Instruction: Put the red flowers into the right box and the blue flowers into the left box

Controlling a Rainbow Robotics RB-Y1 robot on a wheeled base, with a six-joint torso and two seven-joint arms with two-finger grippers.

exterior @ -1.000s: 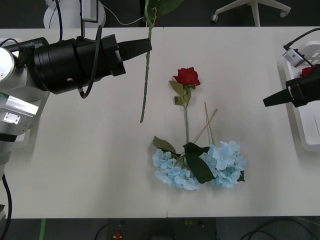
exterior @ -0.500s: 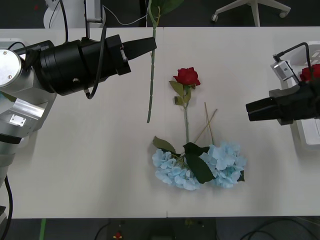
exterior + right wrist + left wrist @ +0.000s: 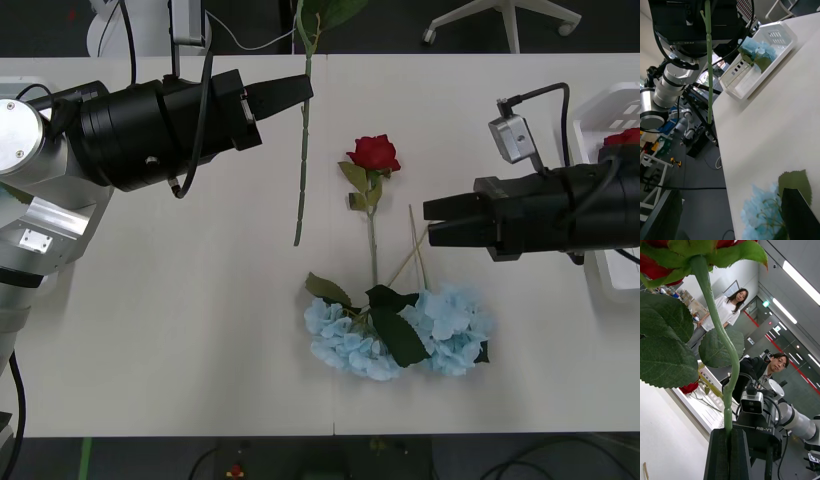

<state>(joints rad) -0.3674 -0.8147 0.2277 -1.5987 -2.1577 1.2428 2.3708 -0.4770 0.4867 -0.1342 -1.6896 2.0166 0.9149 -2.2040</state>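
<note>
Left gripper (image 3: 300,90) clamped on a rose stem (image 3: 301,170), lifted above the table (image 3: 180,330). Right gripper (image 3: 428,222), fingers apart and empty, hangs by the hydrangea stems (image 3: 414,250).

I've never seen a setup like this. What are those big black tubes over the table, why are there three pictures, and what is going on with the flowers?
The black tubes are a robot's two arms, each ending in a two-finger claw. The wide picture looks down from above the arms; each tall picture comes from a small camera on one wrist.

The left claw is shut on a red rose's stem, holding it in the air; its wrist camera looks up that stem. The right claw is open and reaches toward the middle of the table.

Lying there are another red rose and two pale-blue flower heads. A white tray at the right edge holds a red bloom; the other tray holds blue flowers.
</note>
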